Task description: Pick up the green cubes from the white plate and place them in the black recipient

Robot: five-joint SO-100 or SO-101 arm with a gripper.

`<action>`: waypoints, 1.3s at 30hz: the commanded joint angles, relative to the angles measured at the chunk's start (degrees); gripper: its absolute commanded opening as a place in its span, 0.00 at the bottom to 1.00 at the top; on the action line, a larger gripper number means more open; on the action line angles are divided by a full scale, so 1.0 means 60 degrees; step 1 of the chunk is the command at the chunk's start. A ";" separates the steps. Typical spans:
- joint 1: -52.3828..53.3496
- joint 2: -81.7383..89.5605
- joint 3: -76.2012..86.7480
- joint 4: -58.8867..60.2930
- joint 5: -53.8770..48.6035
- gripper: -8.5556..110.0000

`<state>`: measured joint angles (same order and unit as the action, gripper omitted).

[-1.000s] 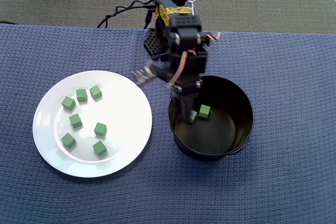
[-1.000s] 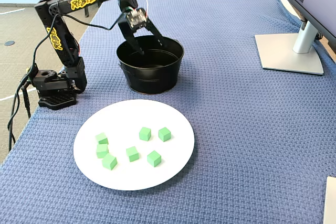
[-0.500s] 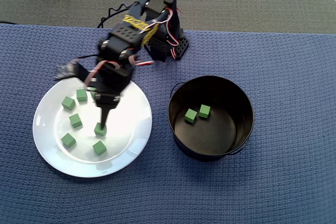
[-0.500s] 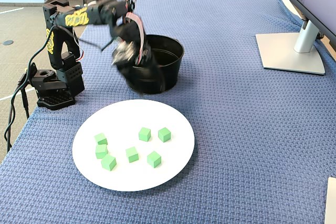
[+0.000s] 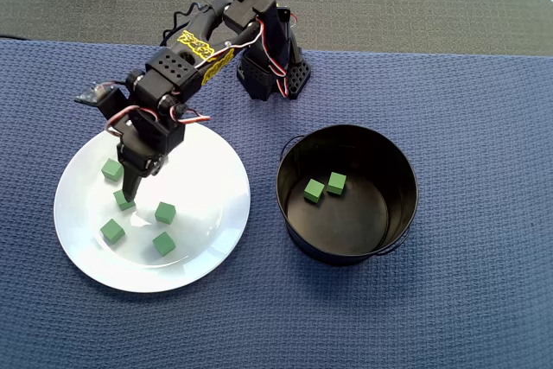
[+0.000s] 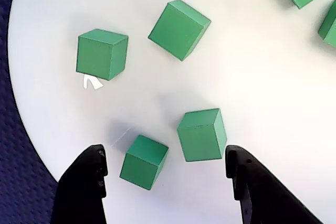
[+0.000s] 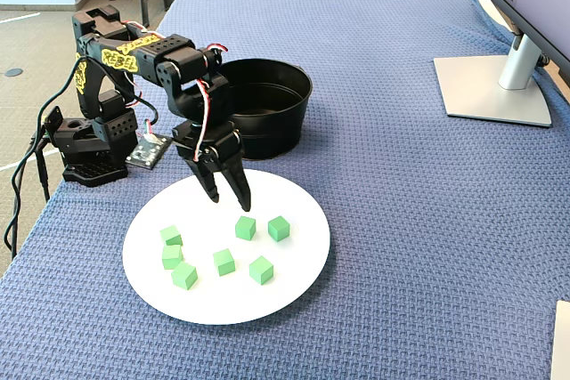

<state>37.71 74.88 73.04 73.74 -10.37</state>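
Note:
Several green cubes [image 7: 246, 227] lie on the white plate [image 5: 216, 181], also seen in the fixed view [image 7: 303, 255] and filling the wrist view [image 6: 262, 77]. Two more green cubes [image 5: 314, 190] sit inside the black recipient [image 5: 404, 213], which stands behind the plate in the fixed view [image 7: 267, 135]. My gripper [image 7: 230, 200] hangs open just above the plate, over its left part in the overhead view [image 5: 130, 187]. In the wrist view the gripper [image 6: 165, 156] has one cube [image 6: 144, 161] between its fingers and another [image 6: 202, 135] close to the right finger; neither is touched.
A blue woven cloth [image 7: 401, 220] covers the table. The arm's base [image 7: 89, 153] stands at the left edge in the fixed view. A monitor stand [image 7: 494, 86] sits at the far right.
The arm swung from the black recipient to the plate, then moved further left in the overhead view and lower. The gripper closed on the way and is opening again. No cube has moved.

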 commanded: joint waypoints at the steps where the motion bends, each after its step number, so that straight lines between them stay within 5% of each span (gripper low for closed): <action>1: 0.0176 -0.0308 -0.0161 -0.0352 0.0132 0.29; 7: -0.0015 -0.1099 -0.0513 -0.0469 -0.0029 0.35; 13: -0.0205 -0.1509 -0.0527 -0.0732 0.0059 0.30; 21: -0.1187 -0.1597 -0.0249 -0.0190 -0.2314 0.28; 39: -0.0923 -0.2065 -0.0352 -0.0601 -0.2417 0.28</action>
<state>31.82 61.79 73.04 70.93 -24.26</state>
